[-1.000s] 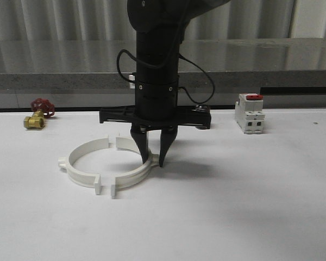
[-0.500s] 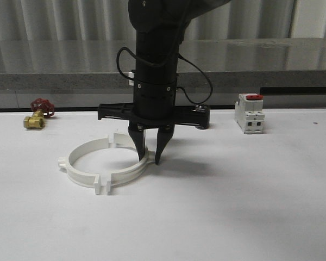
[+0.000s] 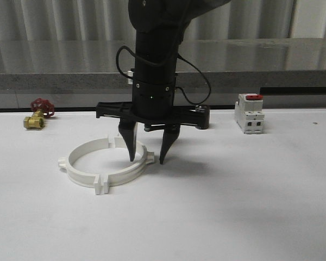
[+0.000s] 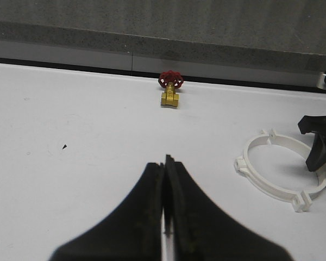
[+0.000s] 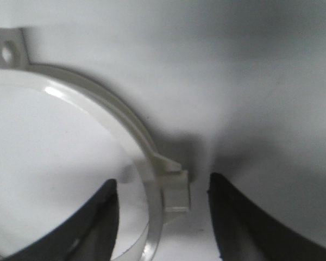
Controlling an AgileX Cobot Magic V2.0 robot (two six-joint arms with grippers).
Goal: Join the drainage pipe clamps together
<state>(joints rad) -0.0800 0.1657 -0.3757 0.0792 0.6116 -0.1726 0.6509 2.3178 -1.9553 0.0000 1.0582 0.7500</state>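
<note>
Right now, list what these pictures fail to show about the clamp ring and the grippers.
- Drainage pipe clamps, front view: the right gripper covers part of the ring's right side.
- Right wrist view: the clamp wall is cut off by the picture's edges, and close range blurs it.
- Left wrist view: the right gripper hides part of the ring's right side, so whether the tabs lock is too small to tell.

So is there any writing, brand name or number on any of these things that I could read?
None can be read.
Breaker: any print on its white face is too small and blurred.
Brass valve: no legible marking.
Drainage pipe clamps: plain white, no text seen, also close up.
Right hand: plain black; a green light above it, no words.
</note>
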